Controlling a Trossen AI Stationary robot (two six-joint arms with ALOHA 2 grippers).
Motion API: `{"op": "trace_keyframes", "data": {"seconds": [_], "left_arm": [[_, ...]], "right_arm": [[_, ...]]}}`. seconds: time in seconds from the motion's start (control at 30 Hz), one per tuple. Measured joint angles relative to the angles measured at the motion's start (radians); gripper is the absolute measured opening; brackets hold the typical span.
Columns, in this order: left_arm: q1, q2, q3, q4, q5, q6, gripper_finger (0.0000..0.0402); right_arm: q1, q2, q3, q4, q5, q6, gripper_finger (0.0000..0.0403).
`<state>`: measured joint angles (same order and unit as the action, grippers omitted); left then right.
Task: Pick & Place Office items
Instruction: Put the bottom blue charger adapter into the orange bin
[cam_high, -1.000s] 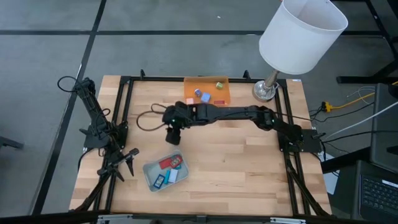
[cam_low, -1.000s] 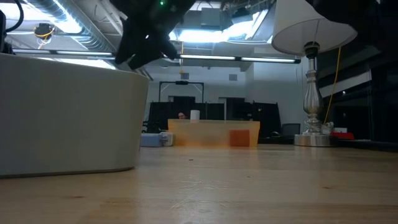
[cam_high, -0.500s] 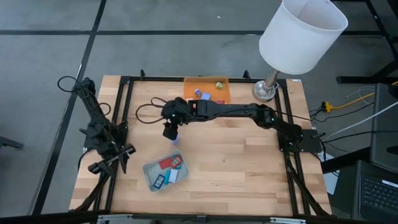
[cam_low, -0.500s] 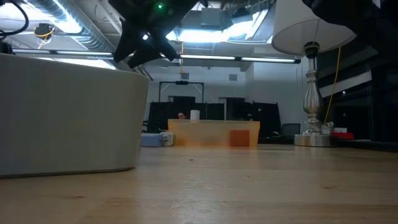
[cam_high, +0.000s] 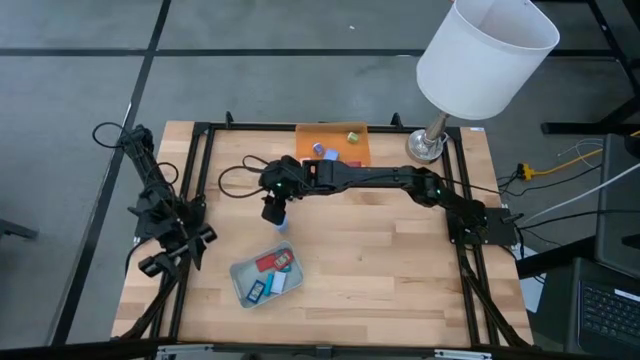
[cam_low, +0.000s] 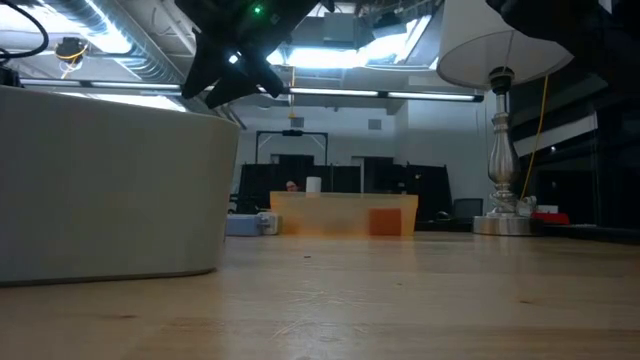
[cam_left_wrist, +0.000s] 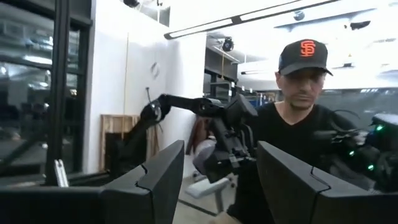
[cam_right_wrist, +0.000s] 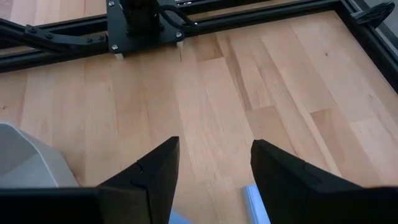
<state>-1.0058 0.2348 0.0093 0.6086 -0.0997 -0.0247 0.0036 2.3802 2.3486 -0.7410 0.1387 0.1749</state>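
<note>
Several small office items lie in the orange tray (cam_high: 305, 135) at the table's far edge, among them a purple block (cam_high: 319, 150) and a green one (cam_high: 353, 135). Red and blue flat pieces (cam_high: 268, 263) lie in the grey tray (cam_high: 243, 272) near the front. My right gripper (cam_high: 272, 212) (cam_right_wrist: 214, 146) hangs open over the table's middle, between the two trays. Two blue pieces lie on the wood just under it. My left gripper (cam_high: 185, 250) (cam_left_wrist: 221, 149) stands open at the left edge, tilted upward, with nothing between its fingers.
A lamp (cam_high: 430, 145) with a wide white shade (cam_high: 485, 55) stands at the far right corner. Black frame rails (cam_high: 200, 180) run along the table's sides. A person in a dark shirt (cam_left_wrist: 298, 130) shows beyond the table in the left wrist view.
My left gripper has risen a lot and tipped upward, from pointing roughly level to pointing above level; its fingers keep the same gap.
</note>
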Motion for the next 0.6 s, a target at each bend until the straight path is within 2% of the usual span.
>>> {"op": "trace_keyframes", "data": {"seconds": [0.1, 0.27, 0.5, 0.6], "left_arm": [[0.000, 0.000, 0.000, -0.036, -0.013, -0.048, 0.0192], [0.000, 0.000, 0.000, -0.084, -0.114, -0.057, 0.0187], [0.000, 0.000, 0.000, -0.047, -0.195, -0.023, 0.0191], [0.000, 0.000, 0.000, -0.043, -0.276, -0.023, 0.0190]], "right_arm": [[0.000, 0.000, 0.000, 0.000, 0.000, 0.000, 0.0197], [-0.002, 0.000, 0.000, 0.000, 0.001, 0.000, 0.0197], [-0.002, -0.002, 0.000, 0.000, 0.003, -0.003, 0.0197], [-0.002, -0.002, 0.000, 0.000, 0.004, -0.028, 0.0197]]}}
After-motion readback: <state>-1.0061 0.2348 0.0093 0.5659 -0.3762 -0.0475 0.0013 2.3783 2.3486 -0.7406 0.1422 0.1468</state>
